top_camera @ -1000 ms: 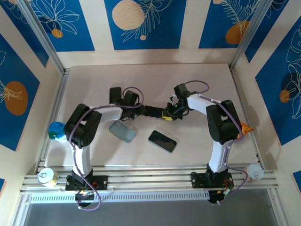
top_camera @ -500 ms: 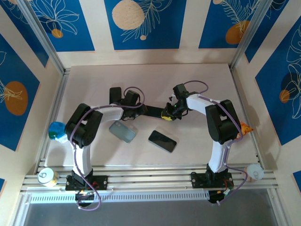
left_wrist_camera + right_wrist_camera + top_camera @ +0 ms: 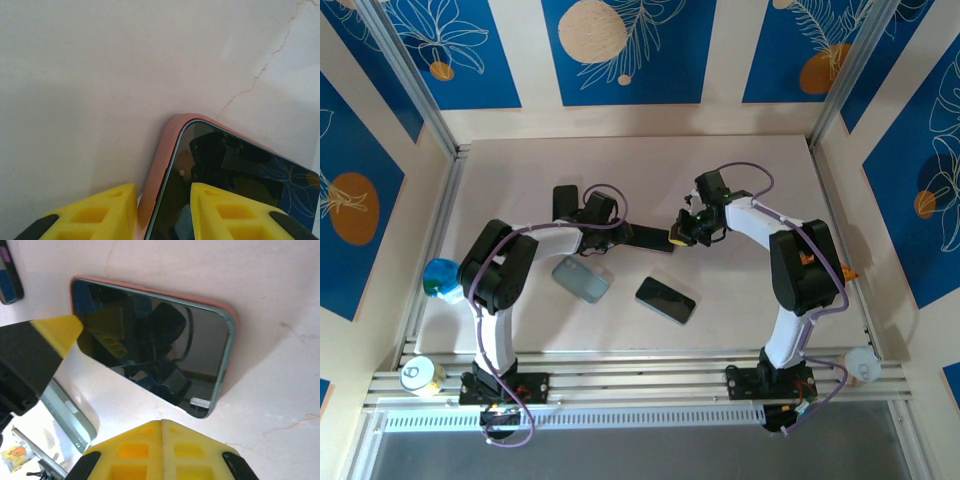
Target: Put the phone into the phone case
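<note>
Bottom edge cuts off the phone (image 3: 225, 170) — partly behind yellow fingers (image 3: 235, 210).

Bright, even light; soft shadows; reflections on phone (image 3: 150, 340) glass; close fingers (image 3: 95, 212) slightly soft, perhaps.

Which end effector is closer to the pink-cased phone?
Left. The left end effector straddles one end of the pink-cased phone; the right end effector, shut, sits close by its other end.

Glossy black glass on the phone (image 3: 150, 335) just ahead of the right gripper (image 3: 162, 426); gleams mirror-bright with reflections. Smooth, matt pink phone case (image 3: 231, 315) around it, soft-looking. Dull yellow moulded plastic on the fingers (image 3: 135, 450), black behind. Pale matt worktop (image 3: 280, 405) beneath, finely veined like stone.
</note>
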Tool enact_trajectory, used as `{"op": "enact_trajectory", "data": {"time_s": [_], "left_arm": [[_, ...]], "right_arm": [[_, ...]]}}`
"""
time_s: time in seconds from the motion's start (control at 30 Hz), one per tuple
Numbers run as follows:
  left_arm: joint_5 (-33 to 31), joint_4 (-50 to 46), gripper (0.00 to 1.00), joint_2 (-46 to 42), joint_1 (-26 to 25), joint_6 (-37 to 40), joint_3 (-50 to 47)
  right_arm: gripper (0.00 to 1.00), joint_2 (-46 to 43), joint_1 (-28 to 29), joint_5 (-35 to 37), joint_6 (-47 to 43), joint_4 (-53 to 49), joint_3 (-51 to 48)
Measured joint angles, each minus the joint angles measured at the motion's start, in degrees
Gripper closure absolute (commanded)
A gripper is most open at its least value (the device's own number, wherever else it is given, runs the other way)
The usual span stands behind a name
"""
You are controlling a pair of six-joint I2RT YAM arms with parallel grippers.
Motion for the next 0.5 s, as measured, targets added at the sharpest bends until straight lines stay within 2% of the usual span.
{"op": "enact_trajectory", "data": {"time_s": [0.5], "left_arm": [[0.2, -0.4, 0.66, 0.0, 0.5, 1.1, 2.3]], "right_arm": [[1.00, 2.4, 2.9, 4.1, -0.4, -0.7, -1.5]]}}
